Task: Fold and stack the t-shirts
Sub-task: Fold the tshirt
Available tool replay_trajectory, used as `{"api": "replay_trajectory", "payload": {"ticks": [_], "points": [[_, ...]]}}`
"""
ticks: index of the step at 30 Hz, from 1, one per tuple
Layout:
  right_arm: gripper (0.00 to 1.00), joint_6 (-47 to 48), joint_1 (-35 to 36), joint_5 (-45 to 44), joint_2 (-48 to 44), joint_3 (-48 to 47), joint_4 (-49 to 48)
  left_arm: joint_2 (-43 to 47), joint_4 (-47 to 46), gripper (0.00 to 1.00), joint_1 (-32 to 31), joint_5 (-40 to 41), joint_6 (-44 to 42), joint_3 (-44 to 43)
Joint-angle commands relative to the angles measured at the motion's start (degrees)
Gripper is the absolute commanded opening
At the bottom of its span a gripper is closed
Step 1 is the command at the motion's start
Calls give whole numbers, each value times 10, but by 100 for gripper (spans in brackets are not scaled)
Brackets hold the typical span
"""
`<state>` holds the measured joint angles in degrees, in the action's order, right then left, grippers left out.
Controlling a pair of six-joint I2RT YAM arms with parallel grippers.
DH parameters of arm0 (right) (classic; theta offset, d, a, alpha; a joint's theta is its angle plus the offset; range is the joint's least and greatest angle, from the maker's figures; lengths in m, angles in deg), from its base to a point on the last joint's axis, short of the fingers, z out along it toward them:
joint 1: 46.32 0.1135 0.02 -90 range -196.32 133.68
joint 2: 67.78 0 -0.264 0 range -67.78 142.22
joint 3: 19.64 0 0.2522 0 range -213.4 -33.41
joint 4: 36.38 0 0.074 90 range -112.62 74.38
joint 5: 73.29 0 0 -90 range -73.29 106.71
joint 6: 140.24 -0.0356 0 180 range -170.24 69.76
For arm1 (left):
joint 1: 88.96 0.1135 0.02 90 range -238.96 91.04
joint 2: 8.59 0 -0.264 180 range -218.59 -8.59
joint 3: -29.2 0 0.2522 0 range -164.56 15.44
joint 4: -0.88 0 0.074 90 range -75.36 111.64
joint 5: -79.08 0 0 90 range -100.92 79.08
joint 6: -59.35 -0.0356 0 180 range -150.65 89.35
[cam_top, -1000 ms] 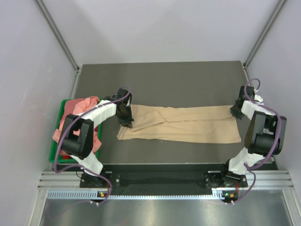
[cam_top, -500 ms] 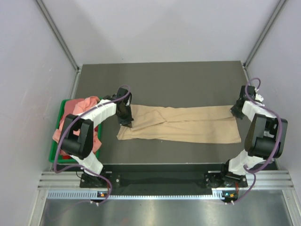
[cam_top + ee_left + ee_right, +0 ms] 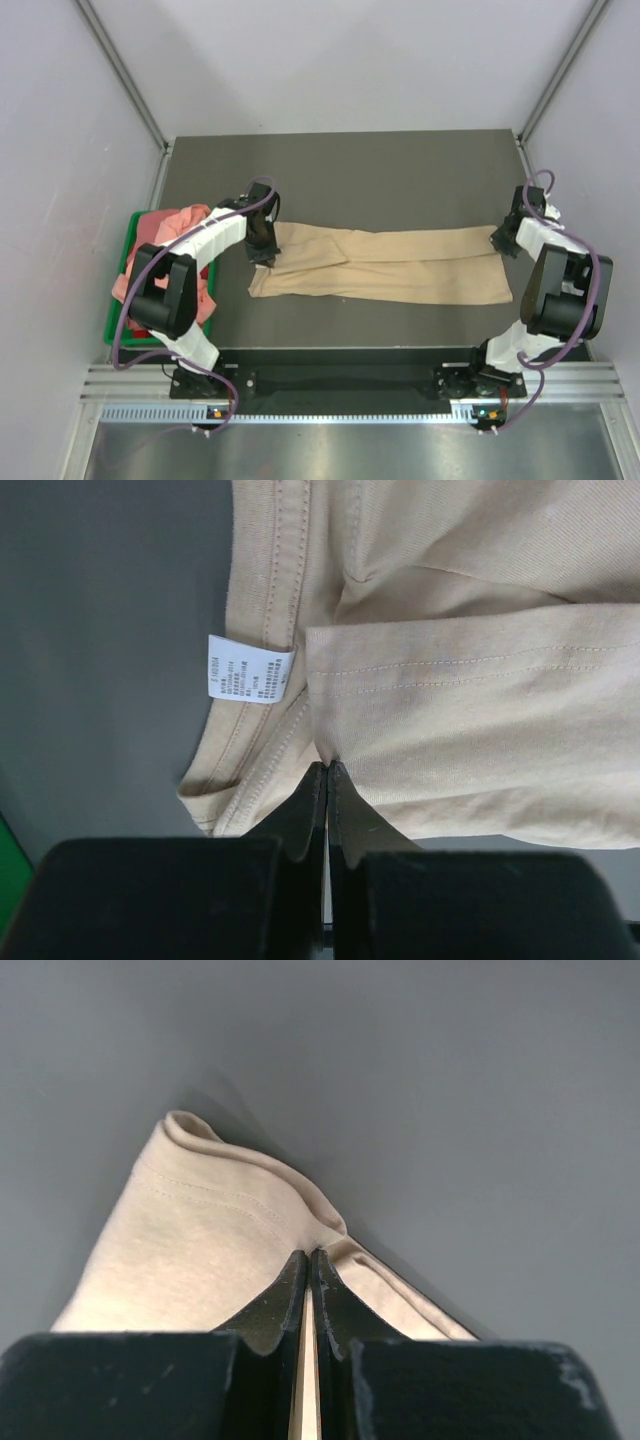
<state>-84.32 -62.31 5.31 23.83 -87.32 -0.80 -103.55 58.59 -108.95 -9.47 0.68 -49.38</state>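
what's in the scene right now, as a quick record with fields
shirt in work: tan t-shirt, folded lengthwise, stretched across the table
left fingers: shut on tan t-shirt at the collar end, near the neck label
right fingers: shut on tan t-shirt at the opposite end
waiting: salmon-pink t-shirts heaped in the green bin, left of the table
folded stack: none in view

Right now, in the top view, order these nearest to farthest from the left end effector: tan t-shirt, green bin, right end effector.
1. tan t-shirt: pinched in the left end effector.
2. green bin: on the left side.
3. right end effector: far right, at the shirt's other end.
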Motion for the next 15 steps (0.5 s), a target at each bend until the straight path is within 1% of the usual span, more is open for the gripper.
{"api": "replay_trajectory", "payload": {"ticks": [1, 8, 12, 13, 14, 15], "points": [[0, 11, -9, 13, -27, 14, -20, 30, 27, 0, -1, 31, -5, -15], [0, 20, -9, 20, -11, 27, -34, 13, 7, 0, -1, -3, -5, 7], [2, 17, -9, 15, -20, 21, -20, 5, 6, 0, -1, -12, -7, 9], [3, 14, -9, 14, -24, 20, -14, 4, 10, 4, -1, -12, -7, 6], [5, 12, -9, 14, -32, 17, -3, 2, 12, 7, -1, -12, -11, 3], [14, 10, -9, 16, -36, 15, 2, -1, 16, 11, -1, -29, -13, 0]]}}
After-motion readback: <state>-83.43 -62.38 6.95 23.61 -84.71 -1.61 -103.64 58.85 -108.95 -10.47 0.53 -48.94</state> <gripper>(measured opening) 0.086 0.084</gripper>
